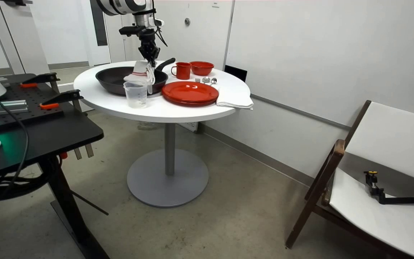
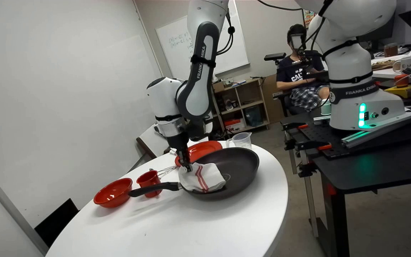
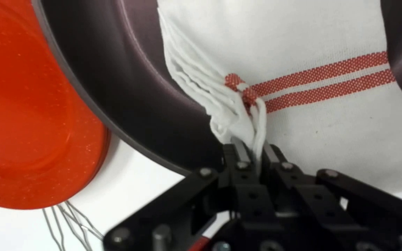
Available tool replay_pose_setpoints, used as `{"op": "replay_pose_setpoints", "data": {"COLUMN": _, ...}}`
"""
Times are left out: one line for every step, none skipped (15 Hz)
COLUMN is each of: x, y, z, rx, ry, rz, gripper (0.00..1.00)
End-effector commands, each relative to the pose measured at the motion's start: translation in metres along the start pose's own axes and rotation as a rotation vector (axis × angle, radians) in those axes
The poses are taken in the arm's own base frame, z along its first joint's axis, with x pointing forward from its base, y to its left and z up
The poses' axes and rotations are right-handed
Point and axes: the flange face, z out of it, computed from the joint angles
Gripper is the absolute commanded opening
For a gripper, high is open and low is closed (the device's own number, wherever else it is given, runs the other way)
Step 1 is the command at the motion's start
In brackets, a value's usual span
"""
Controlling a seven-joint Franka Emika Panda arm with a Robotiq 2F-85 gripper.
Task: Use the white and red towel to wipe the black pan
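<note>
Black pan (image 2: 241, 169) lies near red mug (image 2: 148, 177), long handle (image 2: 153, 188) pointing past it; hand (image 3: 255, 150) clamped on white and red towel (image 2: 207, 175); arm (image 2: 202, 76) labelled "FRANKA EMIKA"

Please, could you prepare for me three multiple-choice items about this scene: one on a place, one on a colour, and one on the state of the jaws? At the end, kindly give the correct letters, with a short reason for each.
1. Where does the clear measuring cup stand?
A. On the table, beside the black pan
B. Inside the red bowl
C. On the red plates

2. What colour are the stripes of the striped towel?
A. Blue
B. Green
C. Red

3. How are the jaws?
A. Open and empty
B. Closed on the striped towel
C. Closed on the red mug

1: A, since both exterior views show it standing there.
2: C, since the wrist view shows them red on white.
3: B, since the wrist view shows fabric pinched between the jaws.
</note>
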Motion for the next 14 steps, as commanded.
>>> {"op": "replay_pose_setpoints", "data": {"x": -0.014, "y": 0.004, "z": -0.039, "rx": 0.034, "ry": -0.079, "rz": 0.015, "gripper": 0.03}}
{"op": "replay_pose_setpoints", "data": {"x": -0.018, "y": 0.004, "z": -0.050, "rx": 0.048, "ry": -0.115, "rz": 0.017, "gripper": 0.03}}
{"op": "replay_pose_setpoints", "data": {"x": -0.023, "y": 0.002, "z": -0.062, "rx": 0.067, "ry": -0.148, "rz": 0.015, "gripper": 0.03}}
{"op": "replay_pose_setpoints", "data": {"x": -0.027, "y": -0.002, "z": -0.076, "rx": 0.093, "ry": -0.180, "rz": 0.006, "gripper": 0.03}}
{"op": "replay_pose_setpoints", "data": {"x": -0.030, "y": -0.006, "z": -0.089, "rx": 0.113, "ry": -0.199, "rz": -0.001, "gripper": 0.03}}
{"op": "replay_pose_setpoints", "data": {"x": -0.031, "y": -0.013, "z": -0.102, "rx": 0.133, "ry": -0.208, "rz": -0.013, "gripper": 0.03}}
{"op": "replay_pose_setpoints", "data": {"x": -0.031, "y": -0.019, "z": -0.113, "rx": 0.150, "ry": -0.210, "rz": -0.021, "gripper": 0.03}}
{"op": "replay_pose_setpoints", "data": {"x": -0.030, "y": -0.028, "z": -0.125, "rx": 0.172, "ry": -0.204, "rz": -0.035, "gripper": 0.03}}
{"op": "replay_pose_setpoints", "data": {"x": -0.029, "y": -0.037, "z": -0.136, "rx": 0.193, "ry": -0.200, "rz": -0.047, "gripper": 0.03}}
{"op": "replay_pose_setpoints", "data": {"x": -0.027, "y": -0.048, "z": -0.144, "rx": 0.213, "ry": -0.196, "rz": -0.061, "gripper": 0.03}}
{"op": "replay_pose_setpoints", "data": {"x": -0.024, "y": -0.057, "z": -0.152, "rx": 0.228, "ry": -0.188, "rz": -0.074, "gripper": 0.03}}
{"op": "replay_pose_setpoints", "data": {"x": -0.020, "y": -0.067, "z": -0.158, "rx": 0.238, "ry": -0.179, "rz": -0.087, "gripper": 0.03}}
{"op": "replay_pose_setpoints", "data": {"x": -0.018, "y": -0.075, "z": -0.162, "rx": 0.247, "ry": -0.167, "rz": -0.098, "gripper": 0.03}}
{"op": "replay_pose_setpoints", "data": {"x": -0.014, "y": -0.082, "z": -0.165, "rx": 0.253, "ry": -0.154, "rz": -0.105, "gripper": 0.03}}
